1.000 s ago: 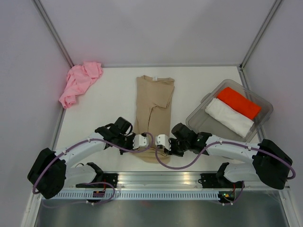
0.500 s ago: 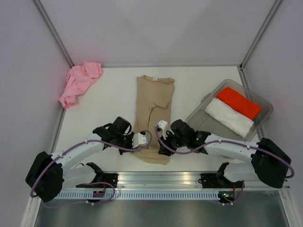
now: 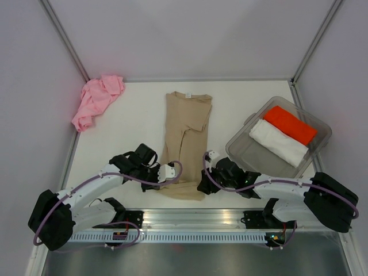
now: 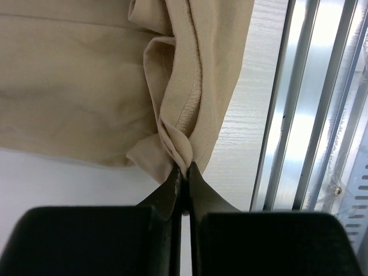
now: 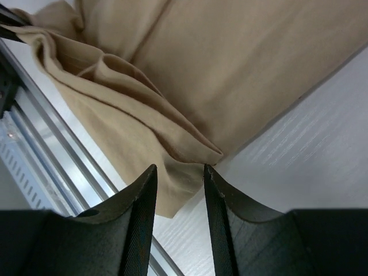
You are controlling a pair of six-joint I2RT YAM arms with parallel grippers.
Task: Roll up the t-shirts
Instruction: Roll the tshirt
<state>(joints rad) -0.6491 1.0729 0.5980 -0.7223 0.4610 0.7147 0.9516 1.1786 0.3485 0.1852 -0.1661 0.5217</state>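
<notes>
Tan t-shirt point(image 3: 185, 129) lies folded lengthwise on the table point(image 3: 132, 132), long axis running near-to-far, collar at the far end & hem at the near edge. So the roll should prob. start at the hem, w/ both grippers about equally close to it. Left gripper point(image 4: 183, 171) is pinched tight on a bunched bit of cloth at the hem's left side; right gripper point(image 5: 178, 172) hangs over the right corner, fingers a narrow gap apart, gripping nothing as far as I can see.

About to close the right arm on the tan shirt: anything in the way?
Nothing visible. The jaws of the right gripper stand open at the bunched near corner of the tan t-shirt, bare table beside it.
</notes>
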